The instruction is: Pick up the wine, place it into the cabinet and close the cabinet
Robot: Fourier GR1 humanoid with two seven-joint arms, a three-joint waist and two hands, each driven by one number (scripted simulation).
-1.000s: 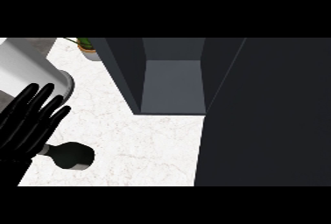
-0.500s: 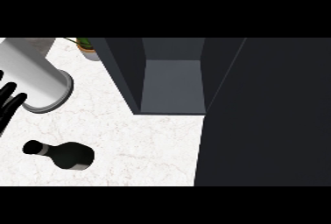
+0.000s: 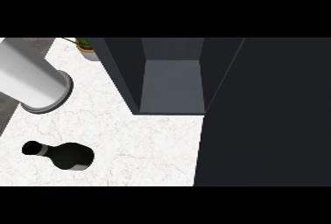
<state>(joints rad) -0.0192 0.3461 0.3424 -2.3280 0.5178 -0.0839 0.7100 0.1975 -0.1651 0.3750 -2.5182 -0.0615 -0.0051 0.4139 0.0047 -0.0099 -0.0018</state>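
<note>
1. Since neither hand shows in the head view, only a grey cylinder standing in the upper left corner, I cannot tell how the fingers are set or whether they hold anything.
2. Seen from above, the wine point(image 3: 61, 153) stands on the white tabletop point(image 3: 135, 144) at lower left, well apart from the cabinet point(image 3: 171, 83), with nothing touching it.
3. Judged risk: a hand coming down unseen from the left could clip the narrow neck and tip the bottle over.
4. Another risk: the cabinet's dark open door point(image 3: 265, 113) fills the right side, so a swung bottle might strike its edge.
5. A potted plant point(image 3: 85, 46) sits by the cabinet's far left corner, off the likely path.
</note>
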